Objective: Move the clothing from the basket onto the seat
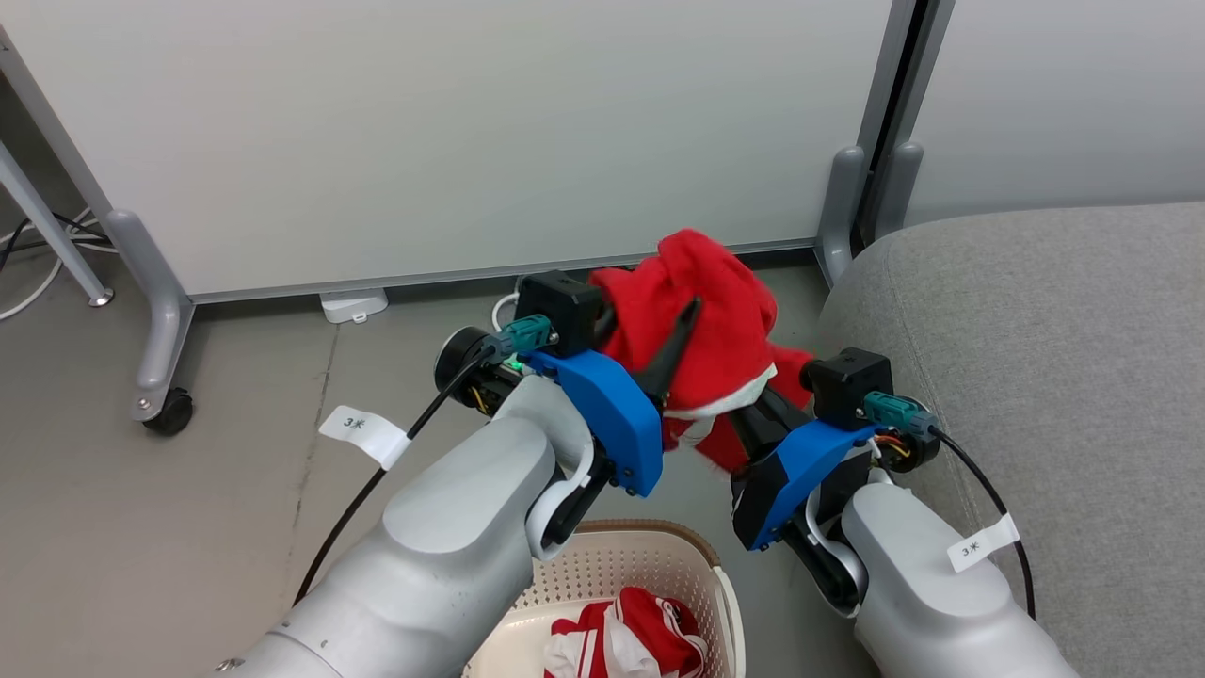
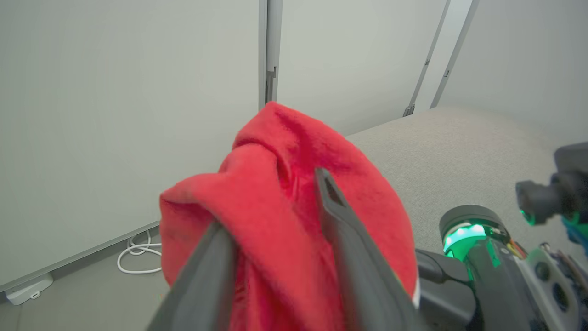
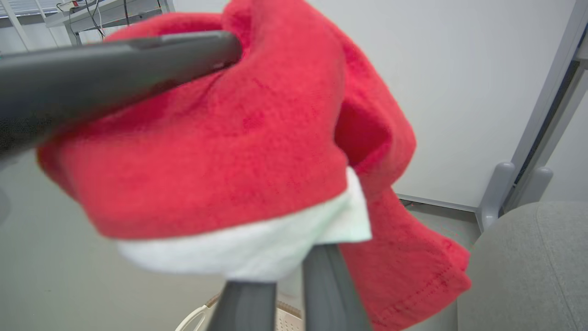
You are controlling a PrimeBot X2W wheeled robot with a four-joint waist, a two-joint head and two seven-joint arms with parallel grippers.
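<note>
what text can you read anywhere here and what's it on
"3米": on the left cable tag, a white flag on the left arm's black cable.
"3米": on the right cable tag, a white flag on the right arm's cable.
White patches on the clothing in the basket: too small to read.

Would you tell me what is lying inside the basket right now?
Red clothing with white stripes lies in the basket; the left forearm covers its left part, so anything there is hidden.

bright, even indoor light, faint shadows, close-up fingers (image 3: 92, 69) out of focus
</note>
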